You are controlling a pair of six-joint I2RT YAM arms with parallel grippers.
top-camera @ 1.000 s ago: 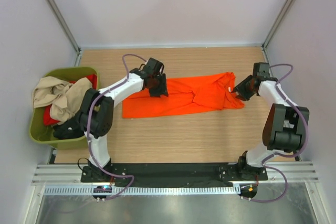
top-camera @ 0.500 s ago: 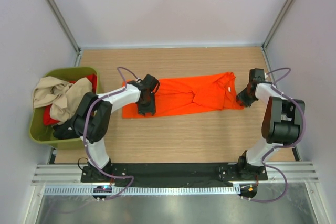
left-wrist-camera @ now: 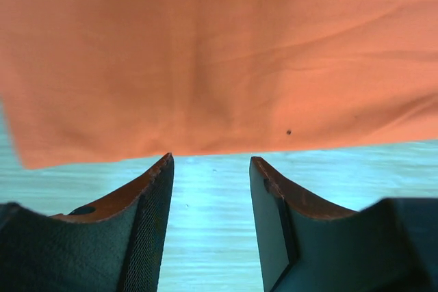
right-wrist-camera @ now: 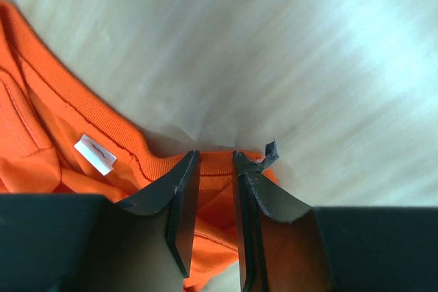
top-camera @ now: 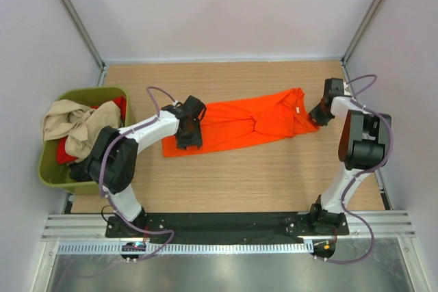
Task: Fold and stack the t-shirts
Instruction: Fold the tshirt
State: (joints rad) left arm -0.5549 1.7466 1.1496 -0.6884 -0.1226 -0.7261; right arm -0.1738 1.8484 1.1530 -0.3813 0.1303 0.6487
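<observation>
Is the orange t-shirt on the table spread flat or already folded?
Partly folded: the orange t-shirt lies as one long narrow band across the table, bunched near the middle, collar end at the right.

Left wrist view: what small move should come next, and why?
Probably ease the left fingers forward, then close: they stand open over the table, and the hem of the orange t-shirt lies just beyond their tips, not between them.
</observation>
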